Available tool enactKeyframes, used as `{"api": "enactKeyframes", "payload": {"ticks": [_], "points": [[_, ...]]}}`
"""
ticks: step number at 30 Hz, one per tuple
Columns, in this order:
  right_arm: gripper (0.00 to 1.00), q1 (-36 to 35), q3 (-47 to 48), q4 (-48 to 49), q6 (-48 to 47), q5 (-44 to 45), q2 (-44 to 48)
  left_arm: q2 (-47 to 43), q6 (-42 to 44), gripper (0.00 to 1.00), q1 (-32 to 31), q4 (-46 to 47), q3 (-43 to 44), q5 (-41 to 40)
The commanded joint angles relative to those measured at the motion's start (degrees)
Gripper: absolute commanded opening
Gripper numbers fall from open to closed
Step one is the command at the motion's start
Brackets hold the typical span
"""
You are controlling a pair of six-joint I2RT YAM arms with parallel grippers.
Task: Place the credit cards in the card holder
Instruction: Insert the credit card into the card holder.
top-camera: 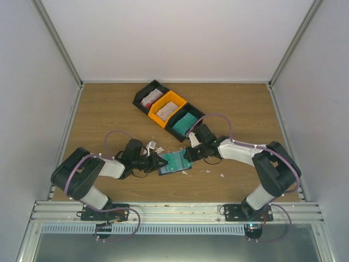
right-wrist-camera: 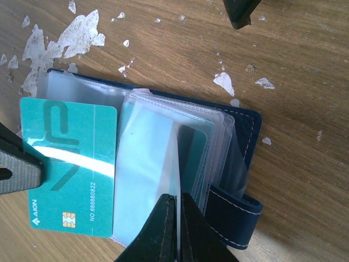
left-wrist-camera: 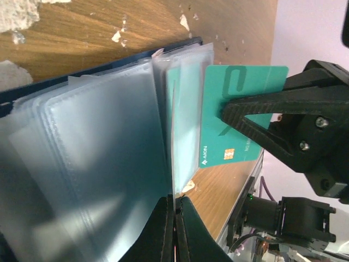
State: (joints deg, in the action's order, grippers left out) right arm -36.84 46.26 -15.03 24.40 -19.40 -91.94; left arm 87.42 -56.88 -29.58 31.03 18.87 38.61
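Teal credit card (left-wrist-camera: 248, 82) pinched in each gripper (left-wrist-camera: 226, 109), at the clear sleeves (left-wrist-camera: 109, 164) of the navy card holder (right-wrist-camera: 240, 215). Insertion step, seemingly; next, steer card edge into that parted pocket.

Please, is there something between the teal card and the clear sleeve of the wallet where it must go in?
Nothing visible. The teal card meets the edge of a clear sleeve of the card holder, and nothing else sits between them. Whether its edge is already inside the sleeve's mouth, I cannot tell.
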Motion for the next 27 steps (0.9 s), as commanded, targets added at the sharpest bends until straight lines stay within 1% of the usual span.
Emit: {"api": "enactKeyframes", "payload": {"ticks": [1,5,11,17,20,27], "points": [[0.04,0.5,-1.0,-2.6,-0.3,7.4,-2.7,2.4,2.6,0.0,-0.2,1.8,1.3,1.1],[0.04,0.5,-1.1,-2.5,-0.3,7.3,-2.9,2.9,5.1,0.0,-0.2,-0.9,2.7,-0.5],[0.04,0.5,-1.3,-2.1,-0.4,7.3,-3.1,4.7,7.4,0.0,-0.2,-2.1,4.1,-1.3],[0.04,0.5,-1.5,-1.8,-0.3,7.1,-3.4,4.2,8.2,0.0,0.0,-4.1,4.3,-3.6],[0.04,0.5,-1.5,-1.6,-0.1,6.9,-3.5,3.6,7.1,0.0,-0.1,-2.0,3.0,-3.2],[0.04,0.5,-1.2,-1.2,0.1,6.4,-4.1,7.0,5.6,0.0,-1.0,1.6,3.1,-0.4]]}}
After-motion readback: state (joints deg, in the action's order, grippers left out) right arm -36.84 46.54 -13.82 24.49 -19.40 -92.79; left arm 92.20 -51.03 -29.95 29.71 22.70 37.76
